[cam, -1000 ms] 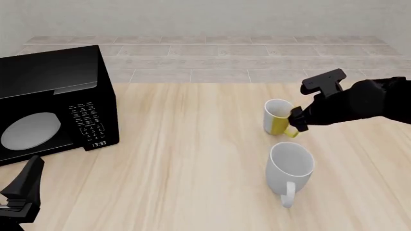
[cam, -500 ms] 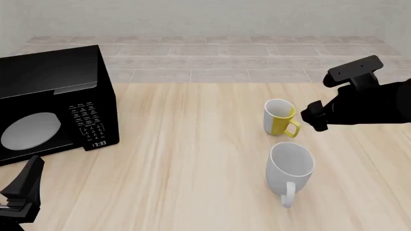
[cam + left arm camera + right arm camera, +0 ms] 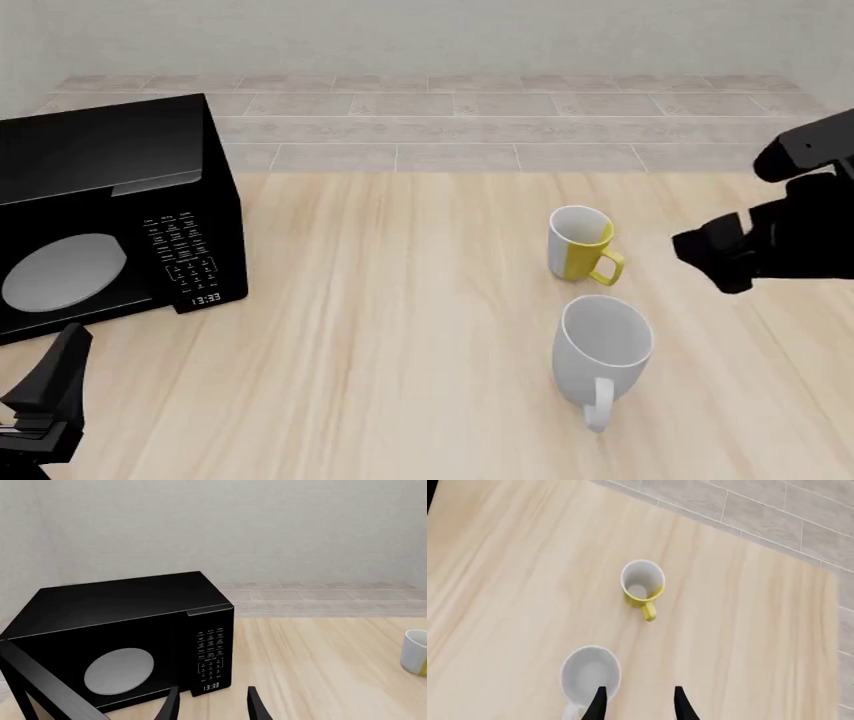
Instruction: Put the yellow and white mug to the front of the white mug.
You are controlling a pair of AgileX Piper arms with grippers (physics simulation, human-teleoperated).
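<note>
Two mugs stand upright on the wooden table (image 3: 400, 330), well to the right of the black microwave (image 3: 114, 215), which serves as the landmark. At the microwave's near left corner the left gripper (image 3: 212, 707) rests low, fingers parted and empty, exactly as it sat a second ago. Further right, the yellow and white mug (image 3: 582, 245) stands just behind the white mug (image 3: 605, 345), on its far side, the two close but apart, handle toward the right arm. A second ago the right gripper (image 3: 639, 705) was closed against that handle; it has since let go and pulled back to the right, now well clear of both mugs. I judge this a release after placing, so the move looks finished or nearly so. In the right wrist view its fingers are spread, holding and touching nothing.
</note>
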